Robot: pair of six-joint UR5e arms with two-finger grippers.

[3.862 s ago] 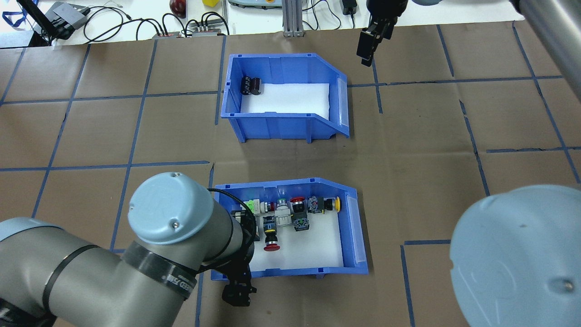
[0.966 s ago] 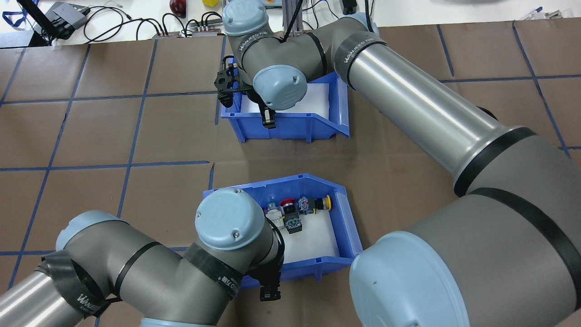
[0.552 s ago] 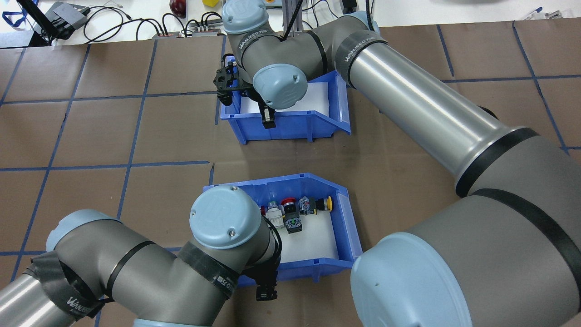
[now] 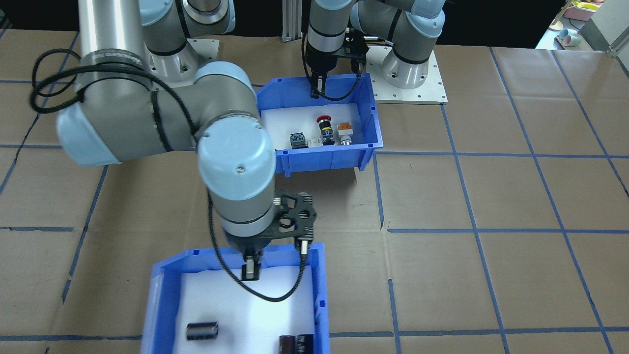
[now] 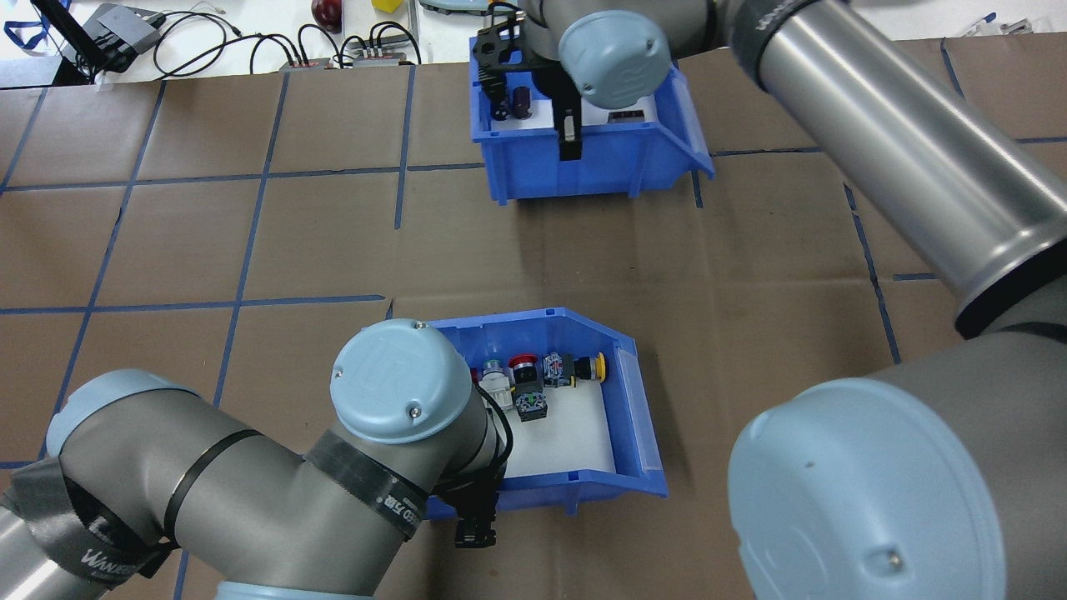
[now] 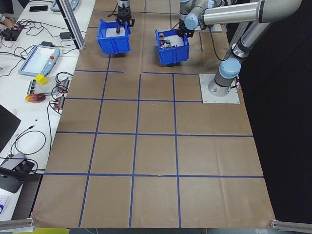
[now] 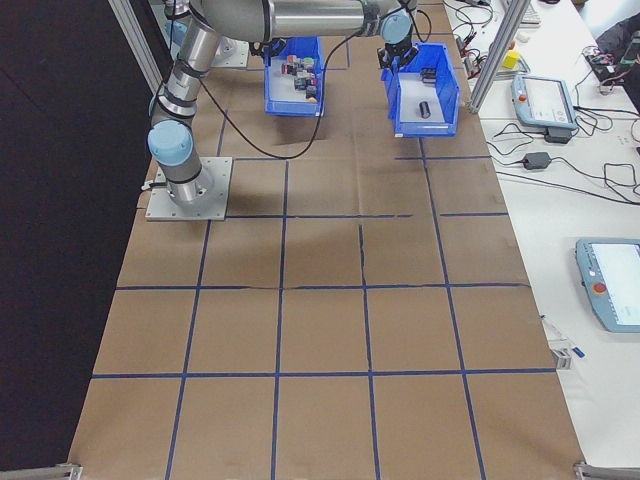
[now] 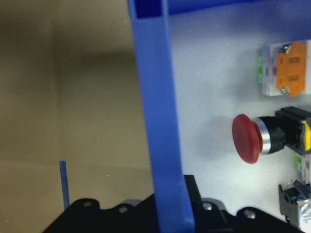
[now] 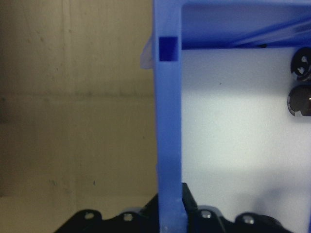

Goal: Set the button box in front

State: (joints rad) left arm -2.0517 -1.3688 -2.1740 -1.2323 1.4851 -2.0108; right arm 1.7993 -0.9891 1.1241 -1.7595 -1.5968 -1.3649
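Both bins gripped by a wall; the capacitor bin has swung away toward the far edge of the table

Since a moment ago the right gripper (image 5: 569, 142), clenched on the near wall of the bin of dark cylinders (image 5: 583, 171), has carried that bin rightward to the far edge, clearing the middle; the button box (image 5: 621, 433) has barely shifted, so the swap looks only half done. The left gripper (image 5: 475, 521) pinches the button box's near wall, one finger inside, one outside, as the left wrist view shows. The box sits at the near edge, close to the robot's base: blue plastic, sloped open front to the right, white foam floor, with a red mushroom button (image 8: 249, 138), an orange-faced switch (image 8: 290, 73) and a yellow-headed button (image 5: 597, 367) clustered along its far wall.
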